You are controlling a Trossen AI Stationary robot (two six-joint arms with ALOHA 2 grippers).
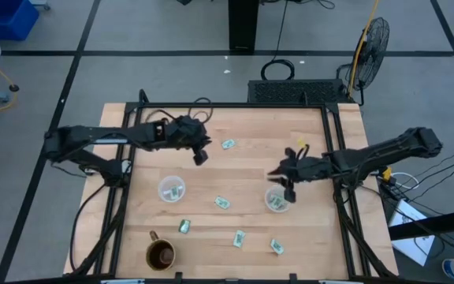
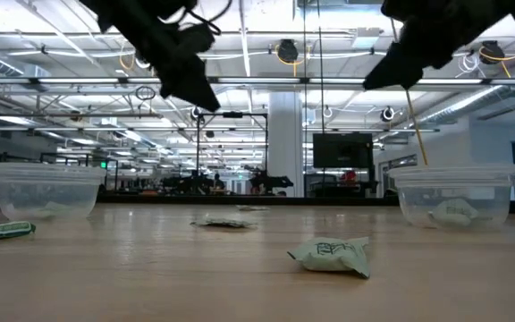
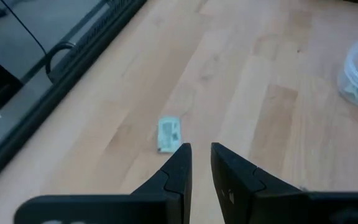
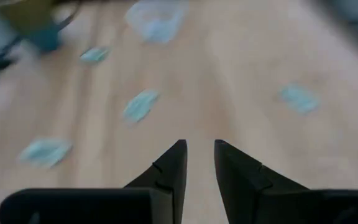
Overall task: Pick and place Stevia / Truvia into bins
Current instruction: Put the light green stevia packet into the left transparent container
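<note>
Seen from above: 2 clear cups, left cup (image 1: 171,189) and right cup (image 1: 277,201), 5 loose packets scattered around, brown mug (image 1: 161,255) near left cup; right gripper (image 1: 288,184) over right cup.

Brown mug (image 1: 161,255) w/ handle at table (image 1: 251,158) front edge (wood top); fan (image 1: 373,43) on floor behind.

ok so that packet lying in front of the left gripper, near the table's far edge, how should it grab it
Probably straight down from above, fingers closing across the short width of the packet. It lies flat on the table by itself, so there is no side edge to get under, and its narrow span fits between the fingers. The left gripper is slightly open and would need to widen first. The right gripper is over the right cup.
</note>
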